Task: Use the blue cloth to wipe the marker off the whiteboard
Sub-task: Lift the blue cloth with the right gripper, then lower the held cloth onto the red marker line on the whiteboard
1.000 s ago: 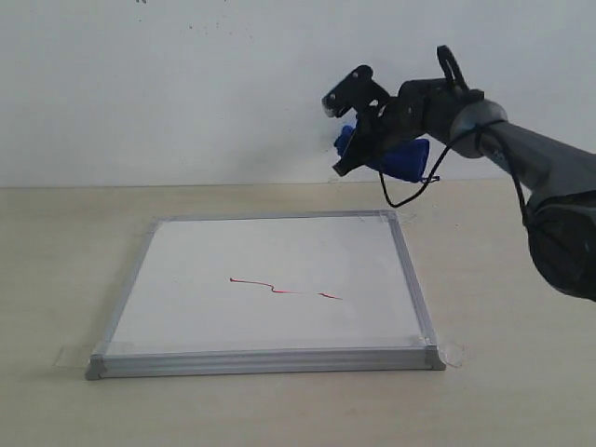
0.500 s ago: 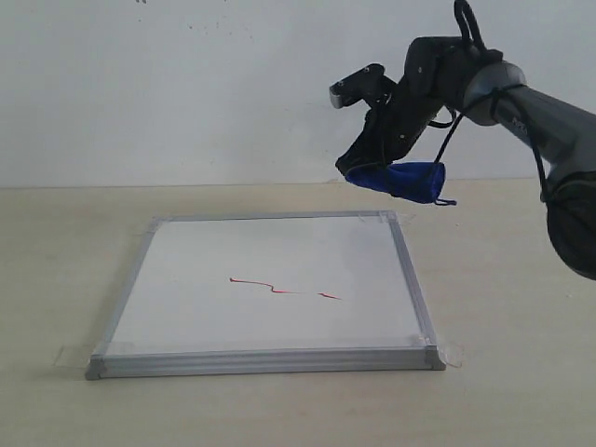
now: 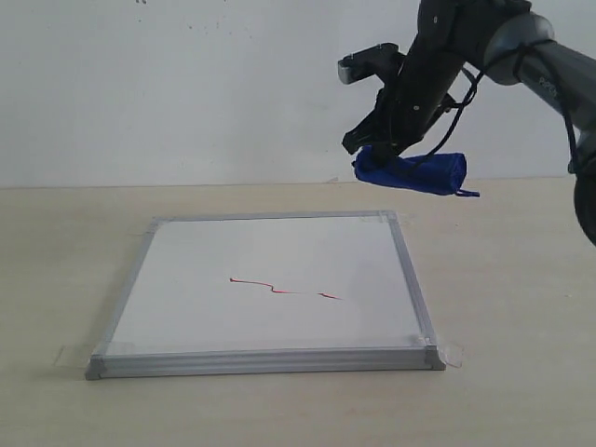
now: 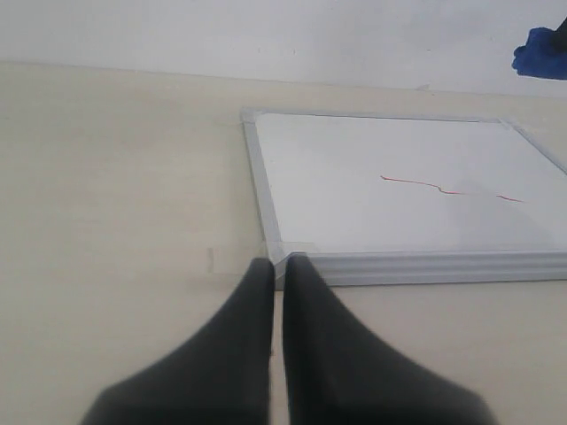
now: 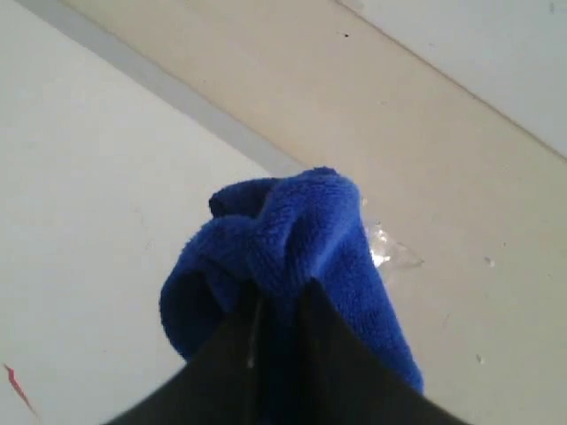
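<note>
While the right gripper [image 5: 279, 305] clamps the blue cloth [image 5: 288, 226], only the left wrist view shows the left gripper [image 4: 280, 262] closed.

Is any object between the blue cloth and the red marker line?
Nothing visible. The right gripper holds the blue cloth in the air near the whiteboard's far corner; bare board surrounds the marker line.

wall [image 3: 186, 93]: plain white | table [image 3: 521, 400]: pale beige, matte | light: soft, even

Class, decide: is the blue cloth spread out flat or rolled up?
Rolled up. The blue cloth is a sausage-shaped bundle pinched in the right gripper, held in the air.
</note>
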You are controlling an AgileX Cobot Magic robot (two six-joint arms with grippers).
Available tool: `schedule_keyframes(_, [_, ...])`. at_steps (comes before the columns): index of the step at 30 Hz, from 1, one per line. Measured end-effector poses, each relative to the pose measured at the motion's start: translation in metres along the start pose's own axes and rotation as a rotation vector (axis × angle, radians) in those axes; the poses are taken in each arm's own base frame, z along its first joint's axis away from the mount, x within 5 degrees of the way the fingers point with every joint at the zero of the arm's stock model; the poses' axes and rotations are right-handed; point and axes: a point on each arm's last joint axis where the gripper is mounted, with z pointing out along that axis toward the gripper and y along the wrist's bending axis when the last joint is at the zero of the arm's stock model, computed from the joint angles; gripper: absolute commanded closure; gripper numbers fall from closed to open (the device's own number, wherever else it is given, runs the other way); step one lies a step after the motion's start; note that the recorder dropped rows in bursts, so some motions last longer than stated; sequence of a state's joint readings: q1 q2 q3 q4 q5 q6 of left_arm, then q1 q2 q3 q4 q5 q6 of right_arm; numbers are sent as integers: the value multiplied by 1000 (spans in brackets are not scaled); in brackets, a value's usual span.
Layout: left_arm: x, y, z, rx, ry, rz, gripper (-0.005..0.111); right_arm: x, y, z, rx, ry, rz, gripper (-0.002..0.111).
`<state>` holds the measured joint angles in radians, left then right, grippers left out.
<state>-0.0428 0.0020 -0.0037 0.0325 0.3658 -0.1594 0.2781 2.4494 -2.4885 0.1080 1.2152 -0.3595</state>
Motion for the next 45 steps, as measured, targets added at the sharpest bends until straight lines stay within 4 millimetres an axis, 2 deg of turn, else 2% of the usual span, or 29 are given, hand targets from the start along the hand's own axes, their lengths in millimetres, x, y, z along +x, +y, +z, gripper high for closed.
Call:
schedule_keyframes(5, [0,0,0,0,0,0,103,-3,3,-14,-16,-22,15,109])
schedule_keyframes(11, [0,0,0,0,0,0,103,13,10,-7,-61,61,33,109])
schedule_keyframes(13, [0,0,0,0,0,0,103,22,12,-5,-70,98,39,109])
schedule_keyframes(18, [0,0,0,0,0,0,103,45,19,-11,-40,51,61,109])
schedule_keyframes(23, [0,0,0,0,0,0,103,88,34,-28,13,-89,104,109])
schedule_keyframes(25, [0,0,0,0,0,0,103,102,41,-27,9,-137,132,109])
schedule_keyframes(29, [0,0,0,0,0,0,103,116,75,-2,-10,-154,74,109])
schedule_keyframes(30, [0,0,0,0,0,0,103,114,87,6,-14,-171,57,109])
schedule_keyframes(33, [0,0,0,0,0,0,103,110,103,18,-14,-217,64,109])
schedule_keyframes(38, [0,0,0,0,0,0,103,106,116,32,-8,-273,76,106])
schedule_keyframes(42, [0,0,0,0,0,0,103,110,117,48,-13,-260,120,95])
schedule_keyframes(45, [0,0,0,0,0,0,103,113,117,58,-8,-254,129,95])
